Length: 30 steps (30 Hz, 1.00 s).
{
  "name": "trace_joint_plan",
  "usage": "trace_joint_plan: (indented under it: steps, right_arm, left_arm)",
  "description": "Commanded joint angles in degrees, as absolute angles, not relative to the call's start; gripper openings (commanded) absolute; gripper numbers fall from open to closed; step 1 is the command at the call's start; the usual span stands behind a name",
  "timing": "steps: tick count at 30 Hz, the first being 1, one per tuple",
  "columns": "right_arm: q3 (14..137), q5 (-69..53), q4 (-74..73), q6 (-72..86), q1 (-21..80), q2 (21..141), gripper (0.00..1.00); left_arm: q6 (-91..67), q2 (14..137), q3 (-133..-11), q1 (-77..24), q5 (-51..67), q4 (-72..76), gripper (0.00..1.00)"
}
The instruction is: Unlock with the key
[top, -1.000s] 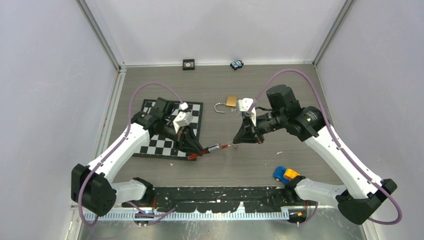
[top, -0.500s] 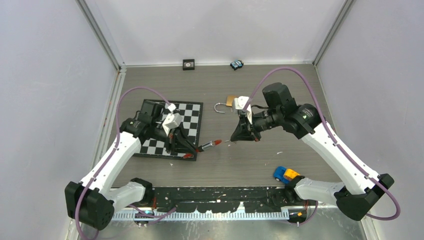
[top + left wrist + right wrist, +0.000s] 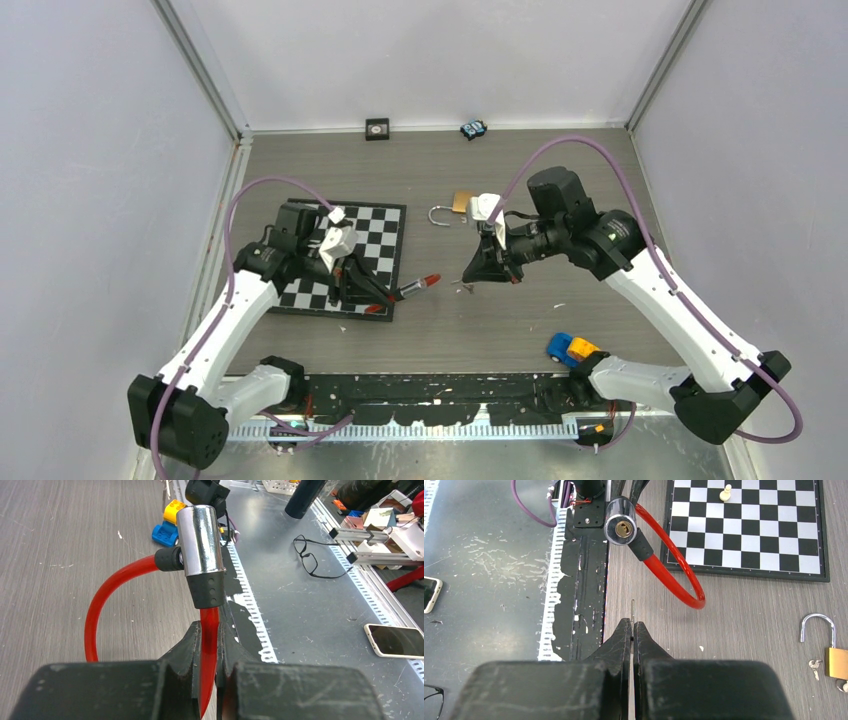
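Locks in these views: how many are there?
2. A red cable lock is clamped in the left gripper beside the chessboard; a brass padlock, shackle open, lies on the table farther back. Others could be hidden behind the arms.

No text, label, brand, number or sign can be read in any view. The keyway face of the cable lock (image 3: 623,528) and the body of the padlock (image 3: 837,663) show no marking that can be made out.
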<state>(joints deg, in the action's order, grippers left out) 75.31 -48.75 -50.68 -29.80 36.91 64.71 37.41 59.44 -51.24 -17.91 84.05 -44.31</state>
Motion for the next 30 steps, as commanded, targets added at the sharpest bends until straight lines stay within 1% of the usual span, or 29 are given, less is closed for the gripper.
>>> trace_joint_plan:
  steps: [1, 9, 18, 30]
  right_arm:
    - [75.6, -48.8, -49.0, -29.5, 36.7, 62.7, 0.01]
    - [77.6, -48.2, -49.3, -28.5, 36.7, 61.8, 0.01]
    - [84.1, -51.5, -51.7, -27.6, 36.9, 66.5, 0.01]
    - [84.5, -50.0, -49.2, -26.1, 40.0, 69.5, 0.01]
  left_arm:
    - [34.7, 56.8, -50.1, -16.6, 87.9, -39.0, 0.0]
    - [34.4, 58.7, -50.0, -16.4, 90.7, -38.9, 0.0]
    - [33.3, 60.4, -50.7, -16.5, 91.7, -38.9, 0.0]
    - [32.7, 62.1, -50.6, -16.9, 94.5, -39.6, 0.0]
